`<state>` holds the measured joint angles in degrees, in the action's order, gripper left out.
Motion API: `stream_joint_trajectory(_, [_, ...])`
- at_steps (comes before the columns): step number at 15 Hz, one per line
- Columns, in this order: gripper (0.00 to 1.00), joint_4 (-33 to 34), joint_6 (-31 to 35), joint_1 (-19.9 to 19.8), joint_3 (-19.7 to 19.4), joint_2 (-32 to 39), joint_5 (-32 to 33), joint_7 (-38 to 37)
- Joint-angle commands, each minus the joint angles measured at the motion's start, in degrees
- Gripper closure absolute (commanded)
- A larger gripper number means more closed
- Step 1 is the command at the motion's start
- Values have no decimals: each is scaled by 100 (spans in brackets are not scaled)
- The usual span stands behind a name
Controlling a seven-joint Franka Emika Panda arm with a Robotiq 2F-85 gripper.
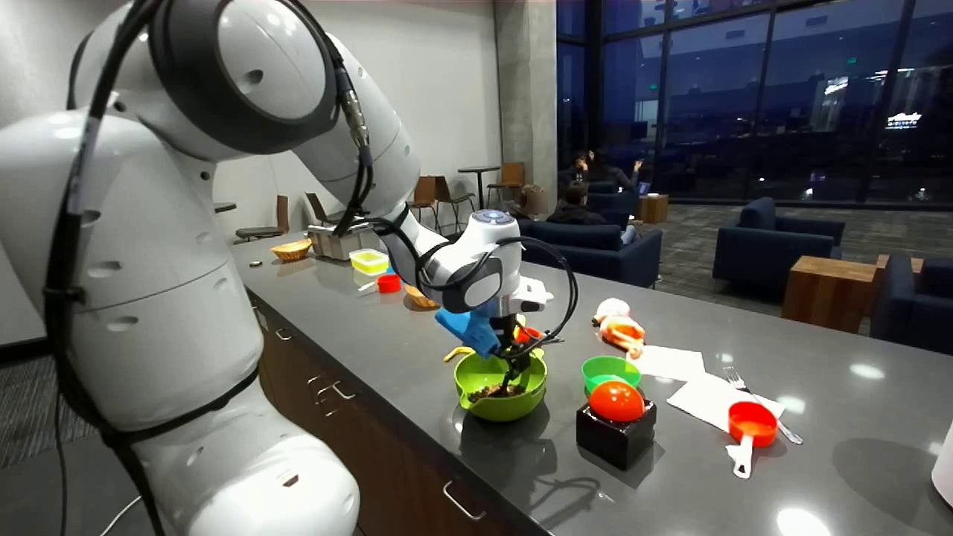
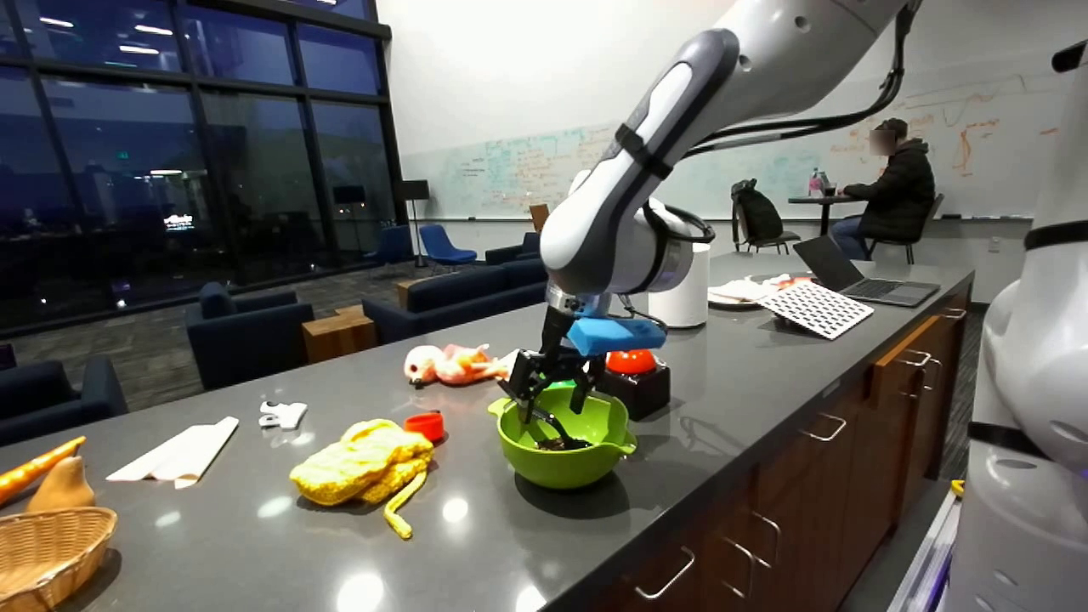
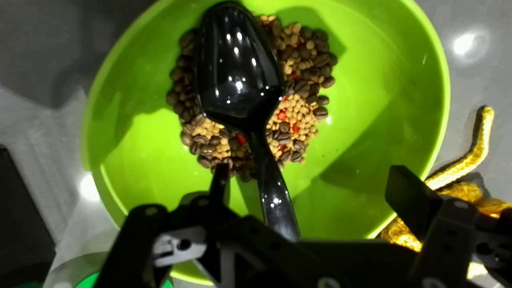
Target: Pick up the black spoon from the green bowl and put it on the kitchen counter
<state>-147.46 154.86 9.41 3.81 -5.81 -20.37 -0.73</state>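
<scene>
The green bowl (image 1: 497,409) stands on the dark grey kitchen counter (image 1: 670,506); both also show in an exterior view, the bowl (image 2: 561,466) near the front edge of the counter (image 2: 463,552). The black spoon (image 3: 240,76) lies in the bowl (image 3: 384,80), its head over dark beans and tan grains. Its handle runs toward my gripper (image 3: 310,180) and passes between the open fingers, closer to the left finger in the wrist view. The handle's end is hidden behind the gripper body. In both exterior views the gripper (image 1: 514,365) (image 2: 552,404) reaches down into the bowl.
A black square holder (image 1: 616,443) with a red ball and a smaller green dish (image 1: 610,370) stand beside the bowl. A yellow plush thing (image 2: 361,466), a red cup (image 2: 425,427) and a pink toy (image 2: 455,365) lie nearby. A red-orange scoop (image 1: 752,424) lies farther along.
</scene>
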Motion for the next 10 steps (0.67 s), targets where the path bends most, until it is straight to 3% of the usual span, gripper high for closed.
stream_joint_trajectory(1, [0,344,-58,31,28,347,-491,318])
stream_joint_trajectory(7, [0,726,-174,-33,176,544,-1155,1038])
stream_joint_trajectory(10, [0,799,-202,-85,185,551,-1165,1175])
